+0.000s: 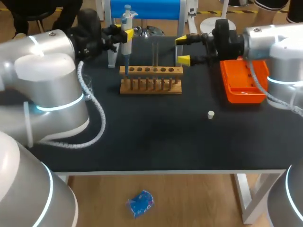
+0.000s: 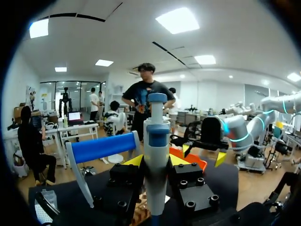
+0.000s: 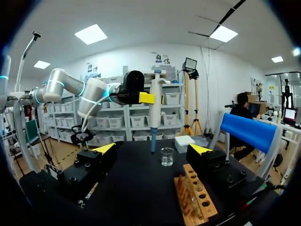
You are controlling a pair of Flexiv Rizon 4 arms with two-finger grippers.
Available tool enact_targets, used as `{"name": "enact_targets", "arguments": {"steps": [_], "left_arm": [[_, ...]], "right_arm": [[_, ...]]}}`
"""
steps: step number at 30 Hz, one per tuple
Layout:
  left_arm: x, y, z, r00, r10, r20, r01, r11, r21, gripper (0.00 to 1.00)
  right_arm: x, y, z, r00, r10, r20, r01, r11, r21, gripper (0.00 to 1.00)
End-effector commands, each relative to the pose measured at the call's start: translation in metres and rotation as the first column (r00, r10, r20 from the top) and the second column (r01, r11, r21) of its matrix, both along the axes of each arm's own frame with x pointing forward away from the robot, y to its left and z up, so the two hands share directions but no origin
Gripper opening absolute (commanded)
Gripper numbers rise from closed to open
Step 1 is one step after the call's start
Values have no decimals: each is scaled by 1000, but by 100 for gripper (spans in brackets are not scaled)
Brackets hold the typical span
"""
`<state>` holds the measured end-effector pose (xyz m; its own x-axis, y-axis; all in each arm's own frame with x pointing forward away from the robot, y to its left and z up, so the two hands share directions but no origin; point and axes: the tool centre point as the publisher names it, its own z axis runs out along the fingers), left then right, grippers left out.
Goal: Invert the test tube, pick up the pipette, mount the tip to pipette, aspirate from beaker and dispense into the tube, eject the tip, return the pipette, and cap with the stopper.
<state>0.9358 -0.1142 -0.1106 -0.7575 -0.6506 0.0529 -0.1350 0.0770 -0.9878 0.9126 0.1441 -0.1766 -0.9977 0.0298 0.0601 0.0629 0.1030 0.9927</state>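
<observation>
Surface: a dark table (image 1: 156, 142), with a blue-topped stand (image 1: 144, 8) at its far edge.

Tip box (image 1: 241, 80): clear and white, at the table's left side near the beaker. I judge the step in hand to be mounting the tip, so this is the target. From these views I cannot tell whether a tip already sits on the shaft.

Rack (image 1: 150, 79): wooden, mid-table, between my two grippers.

Left gripper (image 1: 123, 33): pinching the pipette (image 1: 127, 21) by its body from two sides. The pipette is upright, plunger on top, shaft pointing down above the rack's left end.

Right gripper (image 1: 183, 50): fingers spread wide, holding nothing, just beyond the rack's right end.

Beaker (image 3: 167, 157): glass, standing on the table beyond the rack in the right wrist view, near the pipette's lower end.

Test tube (image 1: 155, 54): standing upright in the rack, ahead of the right gripper's fingers, apart from them.

Stopper (image 1: 211, 114): small, white, alone on the table nearer the front edge.

Recommendation: carry the pipette left to the tip box, hold it plumb, centre the shaft over one tip, and press straight down. Any tilt risks a loose seat. The right gripper is already clear of that path.
</observation>
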Motion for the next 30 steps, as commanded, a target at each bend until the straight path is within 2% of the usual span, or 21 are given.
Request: {"name": "enact_targets", "arguments": {"steps": [1,2,18,19,23,27,30], "left_arm": [[34,-16,-1,983,185,-1,-185,983,-1,0],[39,-15,-1,979,204,-14,-204,979,2,0],[39,-15,-1,979,204,-14,-204,979,2,0],[47,-15,-5,972,234,-23,-233,972,12,0],[71,-14,-10,960,276,-45,-276,961,4,0],[92,-9,-17,941,330,-76,-330,944,11,0],[107,-5,-27,928,362,-93,-359,932,47,0]], "right_arm": [[1,-7,14,986,-167,24,168,985,-49,100],[3,-7,18,986,-164,18,164,986,-18,100],[3,-7,18,986,-164,18,164,986,-18,100],[10,-6,14,979,-206,1,205,978,-35,100],[33,-3,7,951,-309,12,309,947,-93,100],[50,-2,3,932,-364,2,362,927,-103,100],[63,-2,-1,918,-396,-10,392,912,-125,100]]}}
